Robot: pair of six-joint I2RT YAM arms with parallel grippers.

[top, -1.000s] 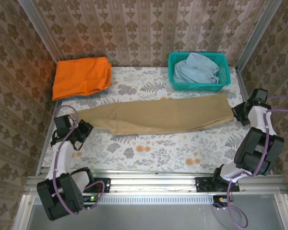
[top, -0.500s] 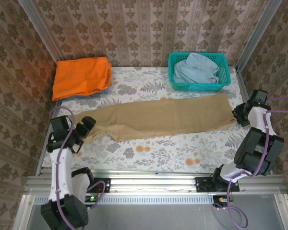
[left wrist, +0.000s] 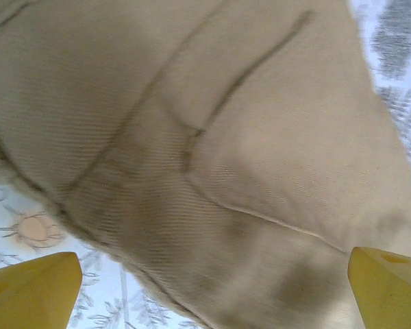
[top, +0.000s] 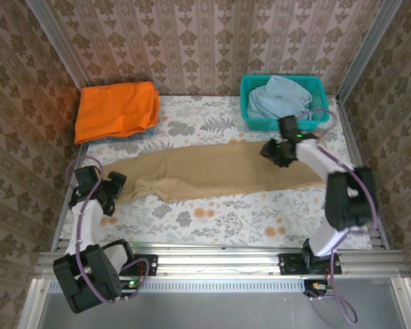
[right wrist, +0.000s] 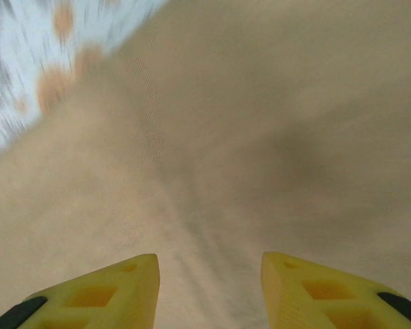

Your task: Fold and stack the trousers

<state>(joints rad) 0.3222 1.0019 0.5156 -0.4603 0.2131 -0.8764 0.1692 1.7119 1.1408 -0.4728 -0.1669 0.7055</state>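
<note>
A floral-patterned tablecloth (top: 219,212) covered the table. The plain tan cloth trousers (top: 226,168) lay stretched left to right across its middle. The left gripper (top: 115,184) stood wide open at their left end, empty. The right gripper (top: 274,152) hovered half open over the cloth, empty. A good fold probably needed both layers pinched at an edge and lifted evenly.

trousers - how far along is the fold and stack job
Done: the trousers lie stretched out as one long flat strip across the table. In hand: nothing is gripped; the left tool sits open at their left end, and the right tool is open above their right part. Left: the crosswise folds and the stacking, since there is no compact bundle yet.
</note>
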